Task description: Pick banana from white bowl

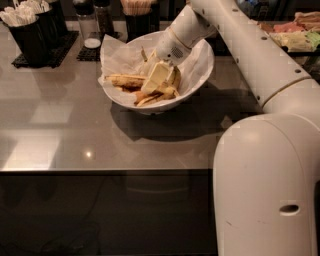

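Note:
The white bowl (200, 75), lined with crumpled white paper, stands on the grey table at the upper middle. Inside it the banana (124, 80), long, dull yellow with brown-black mottling, lies across the left half. Shorter, paler bananas (156, 96) lie toward the front of the bowl. My gripper (158, 77) reaches down from the upper right into the middle of the bowl. It sits over the right end of the banana and on top of the paler ones. The contact between gripper and fruit is hidden.
Black holders with white cutlery (31, 31) stand at the far left. Shakers (92, 24) and a cup of sticks (136, 14) stand behind the bowl. A tray of packets (296, 35) is at the far right. My arm's large body (265, 185) fills the right foreground. The table's front edge (100, 170) runs across the middle.

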Robot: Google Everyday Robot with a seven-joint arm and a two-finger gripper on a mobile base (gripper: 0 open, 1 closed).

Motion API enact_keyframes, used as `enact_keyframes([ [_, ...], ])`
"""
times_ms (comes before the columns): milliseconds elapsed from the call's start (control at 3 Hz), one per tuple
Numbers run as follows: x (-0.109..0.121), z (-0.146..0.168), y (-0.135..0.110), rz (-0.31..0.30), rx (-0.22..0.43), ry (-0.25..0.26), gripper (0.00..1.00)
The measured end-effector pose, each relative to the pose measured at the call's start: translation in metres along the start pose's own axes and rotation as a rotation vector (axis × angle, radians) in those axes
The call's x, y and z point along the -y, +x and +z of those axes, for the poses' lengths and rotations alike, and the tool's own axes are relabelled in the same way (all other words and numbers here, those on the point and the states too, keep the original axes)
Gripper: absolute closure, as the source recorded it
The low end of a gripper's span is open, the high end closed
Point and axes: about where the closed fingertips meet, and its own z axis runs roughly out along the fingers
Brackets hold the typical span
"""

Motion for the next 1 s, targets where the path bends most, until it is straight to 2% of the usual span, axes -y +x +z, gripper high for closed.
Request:
enact_keyframes([
  [667,-0.003,-0.002,0.0,0.003,0.001,0.004,0.99],
  [1000,-0.018,-0.021,-0.002,-0.003,-0.052,0.012,1.0],
])
